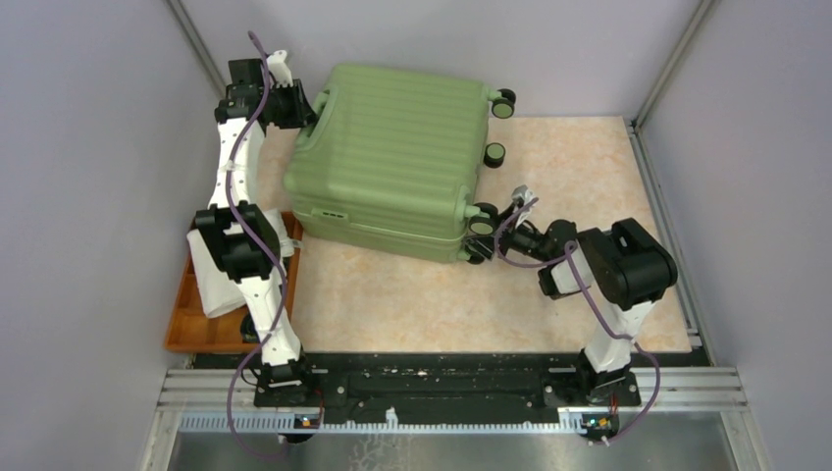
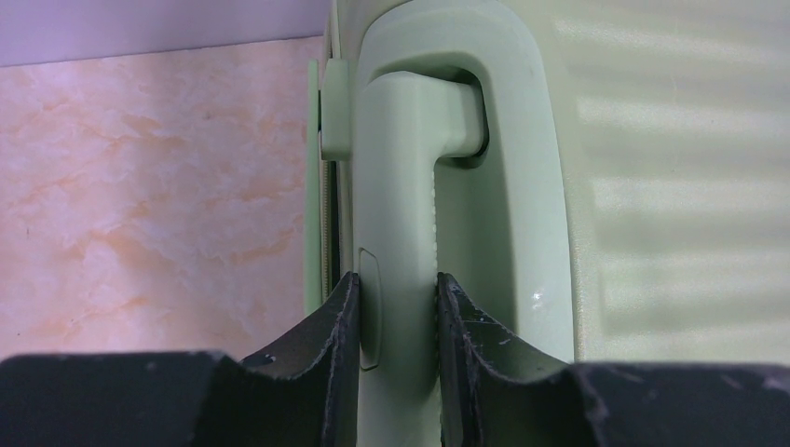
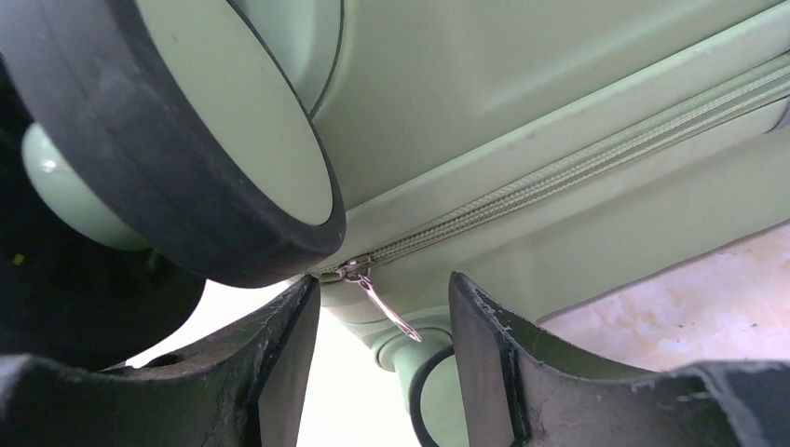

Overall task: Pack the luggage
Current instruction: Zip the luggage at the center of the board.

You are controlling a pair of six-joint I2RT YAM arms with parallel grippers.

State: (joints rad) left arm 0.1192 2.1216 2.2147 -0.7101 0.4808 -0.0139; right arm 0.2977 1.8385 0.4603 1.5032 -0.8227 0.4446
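The light-green ribbed luggage (image 1: 397, 157) lies closed on the table, wheels to the right. My left gripper (image 1: 299, 108) is at its far left end, shut on the green handle (image 2: 401, 214), with one finger (image 2: 340, 345) on each side of it. My right gripper (image 1: 486, 235) is at the near right corner, between two black wheels (image 3: 177, 158). It is open, and the small metal zipper pull (image 3: 377, 298) hangs between its fingers (image 3: 484, 345) without touching them. The zipper line (image 3: 578, 172) runs closed along the seam.
An orange tray (image 1: 191, 319) holding a white folded thing (image 1: 211, 270) sits at the left table edge, under my left arm. Grey walls enclose the table on three sides. Two more wheels (image 1: 502, 103) stick out at the far right of the case.
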